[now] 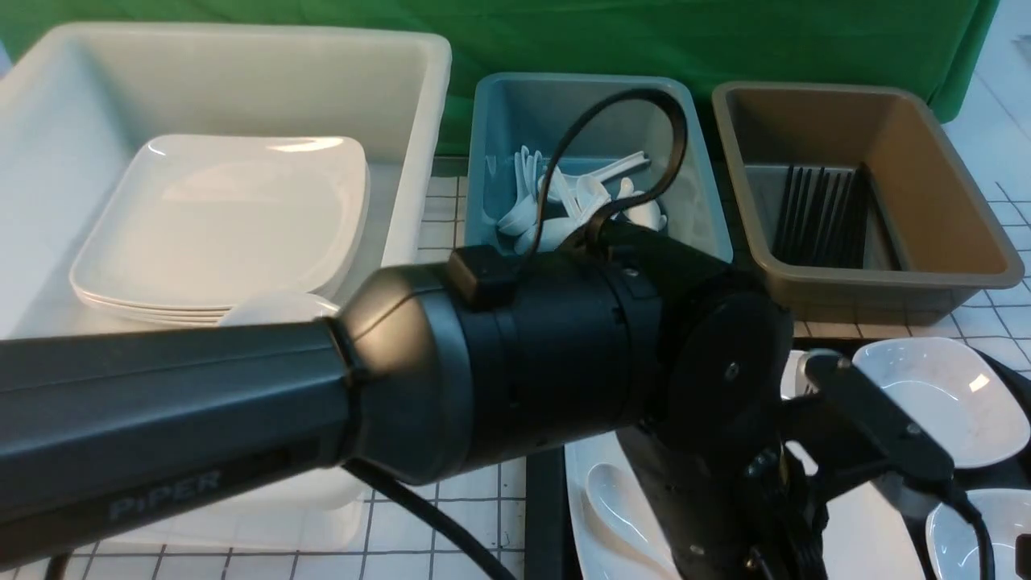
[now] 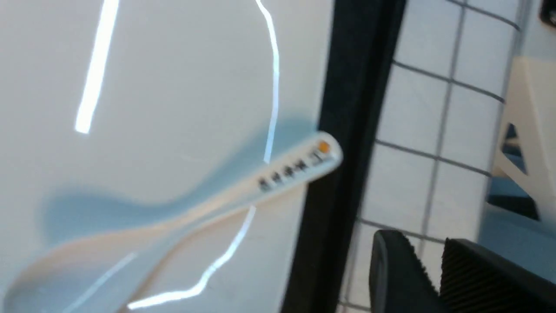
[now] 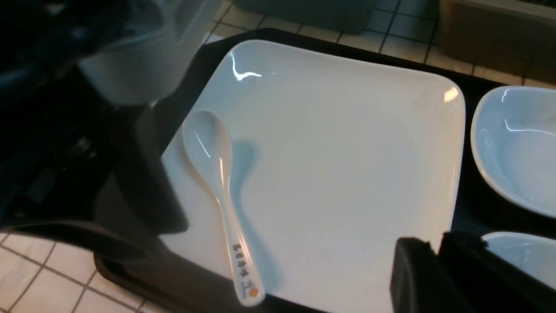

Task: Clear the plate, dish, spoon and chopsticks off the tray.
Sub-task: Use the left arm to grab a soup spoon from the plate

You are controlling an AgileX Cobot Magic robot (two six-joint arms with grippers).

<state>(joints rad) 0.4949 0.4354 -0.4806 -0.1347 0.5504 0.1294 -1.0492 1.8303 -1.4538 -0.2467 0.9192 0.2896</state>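
The white plate [image 3: 339, 165] lies on the black tray [image 3: 467, 217], with the white spoon [image 3: 217, 174] resting along its edge. In the front view the spoon [image 1: 620, 507] shows beside my left arm, which reaches down over the plate [image 1: 870, 536]. My left gripper [image 2: 423, 239] hangs over the tiles just off the tray rim [image 2: 352, 108], slightly open and empty, close to the spoon handle [image 2: 295, 167]. My right gripper [image 3: 435, 241] hovers at the plate's opposite edge, open by a narrow gap. Two small white dishes [image 3: 517, 143] [image 3: 521, 256] sit on the tray beside the plate.
A big white tub [image 1: 419, 105] at the back left holds stacked plates [image 1: 217, 225]. The blue tub [image 1: 701, 185] holds several spoons. The brown tub [image 1: 950, 185] holds black chopsticks [image 1: 817, 217]. My left arm [image 1: 322, 403] blocks much of the front view.
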